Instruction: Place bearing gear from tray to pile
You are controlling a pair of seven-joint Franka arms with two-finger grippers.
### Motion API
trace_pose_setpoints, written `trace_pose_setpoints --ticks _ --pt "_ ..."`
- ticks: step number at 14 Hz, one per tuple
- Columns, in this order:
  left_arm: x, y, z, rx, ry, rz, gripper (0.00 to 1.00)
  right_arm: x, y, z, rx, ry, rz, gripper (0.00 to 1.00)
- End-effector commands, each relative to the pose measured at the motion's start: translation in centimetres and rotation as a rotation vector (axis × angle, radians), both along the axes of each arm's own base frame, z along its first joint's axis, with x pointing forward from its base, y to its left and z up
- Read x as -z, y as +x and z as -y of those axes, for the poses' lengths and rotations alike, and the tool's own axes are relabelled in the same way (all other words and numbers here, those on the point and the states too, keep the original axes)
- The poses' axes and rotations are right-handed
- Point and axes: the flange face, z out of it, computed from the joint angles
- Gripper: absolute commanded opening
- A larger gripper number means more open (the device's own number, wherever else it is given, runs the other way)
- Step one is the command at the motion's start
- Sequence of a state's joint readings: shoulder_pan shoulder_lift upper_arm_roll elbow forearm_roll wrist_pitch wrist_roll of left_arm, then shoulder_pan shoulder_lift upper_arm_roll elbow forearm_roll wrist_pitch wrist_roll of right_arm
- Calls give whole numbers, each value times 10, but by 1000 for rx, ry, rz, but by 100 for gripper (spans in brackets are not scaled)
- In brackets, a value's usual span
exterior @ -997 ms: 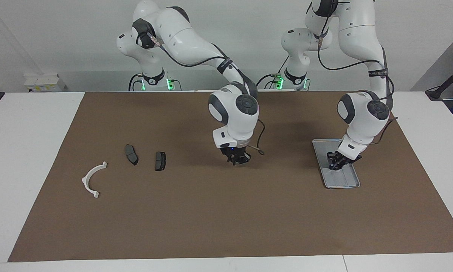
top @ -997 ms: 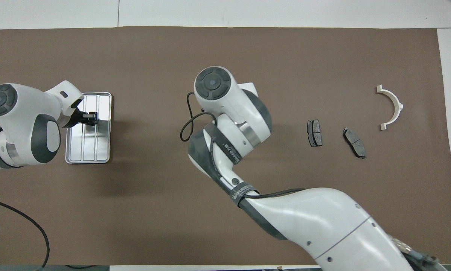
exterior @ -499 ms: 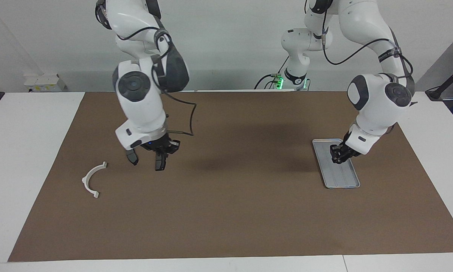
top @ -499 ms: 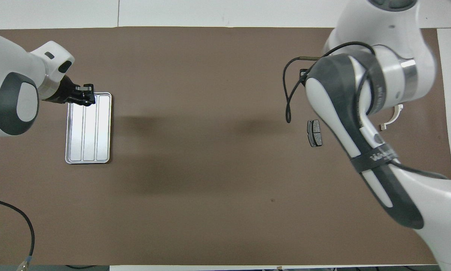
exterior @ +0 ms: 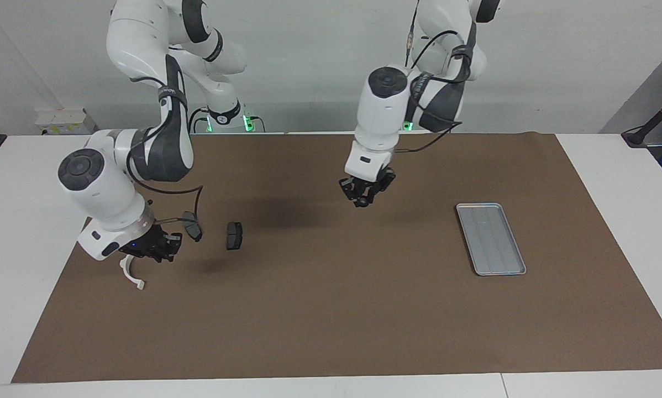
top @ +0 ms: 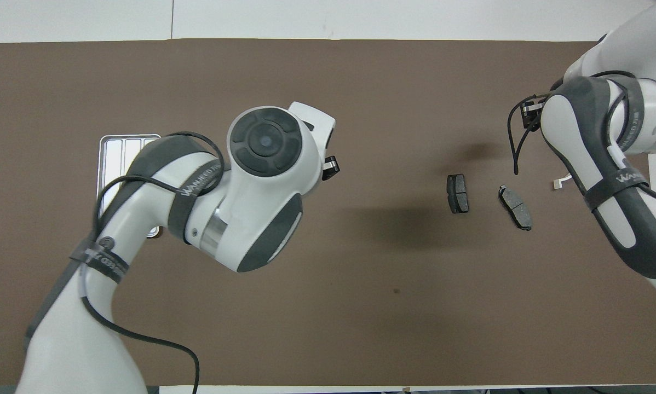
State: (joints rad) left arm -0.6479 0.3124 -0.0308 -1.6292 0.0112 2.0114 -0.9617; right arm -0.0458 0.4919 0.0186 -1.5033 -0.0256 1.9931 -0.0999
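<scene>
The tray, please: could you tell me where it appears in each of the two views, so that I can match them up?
Facing view: the tray lies in full view on the brown mat, toward the left arm's end of the table.
Overhead view: only part of the tray shows, the rest hidden under the left arm.
Shared landmark: the two dark pads lie toward the right arm's end in both.

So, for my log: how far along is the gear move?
Pickup looks done: the tray is bare. In hand: the left tool seems to grip the gear over mid-mat. Left: setting it by the pile. The right tool seems to carry something near the bracket.
</scene>
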Motion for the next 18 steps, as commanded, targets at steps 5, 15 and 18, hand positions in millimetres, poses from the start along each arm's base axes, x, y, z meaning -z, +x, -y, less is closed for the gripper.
trace_pose_setpoints --ticks 5,15,18 --pt "119 -5 -8 -56 -8 36 0 75 16 10 -60 -14 90 0" --pt "147 -26 -5 -35 -12 40 0 92 14 17 -55 -9 107 100" --pt "154 -29 -8 -36 -13 41 0 61 9 6 -70 -14 70 100"
